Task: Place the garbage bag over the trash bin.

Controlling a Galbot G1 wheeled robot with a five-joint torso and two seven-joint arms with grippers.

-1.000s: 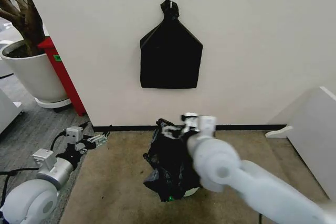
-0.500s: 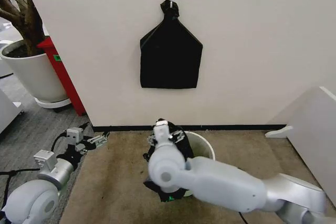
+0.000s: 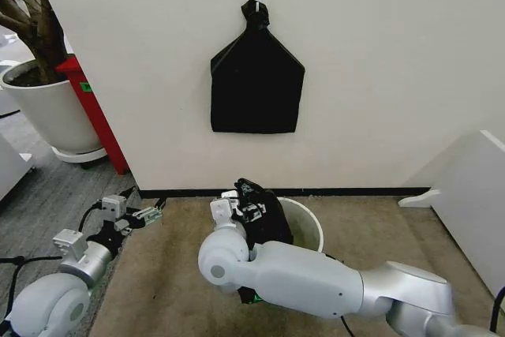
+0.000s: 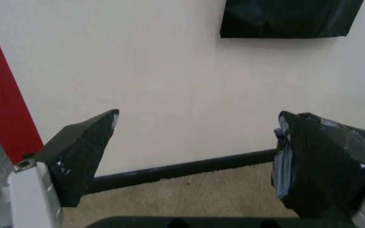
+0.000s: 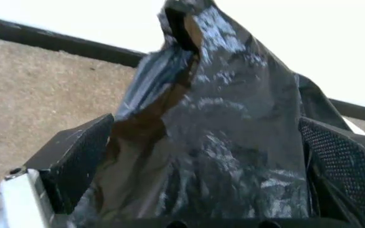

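Note:
The trash bin (image 3: 312, 220), a small cream-white bucket, stands on the beige carpet close to the wall. The garbage bag (image 3: 269, 212), crinkled glossy black plastic, is heaped over the bin's left side and rises to a peak there. My right arm reaches across the front of the bin, and its gripper (image 3: 245, 209) is at the bag's left edge. In the right wrist view the bag (image 5: 220, 118) stands between the wide-apart fingers of the right gripper (image 5: 208, 156), which is open. My left gripper (image 3: 146, 212) hangs low at the left, open (image 4: 195, 152) and holding nothing, facing the wall.
A flat black house-shaped bundle (image 3: 256, 84) hangs from a hook on the wall above the bin. A large white plant pot (image 3: 47, 112) and a red panel (image 3: 95, 112) stand at the left. A white board (image 3: 473, 195) leans at the right.
My right arm has swung leftward across the bin, so its gripper now sits at the bag's left side. The bin's right rim has come into view. The left arm has barely moved.

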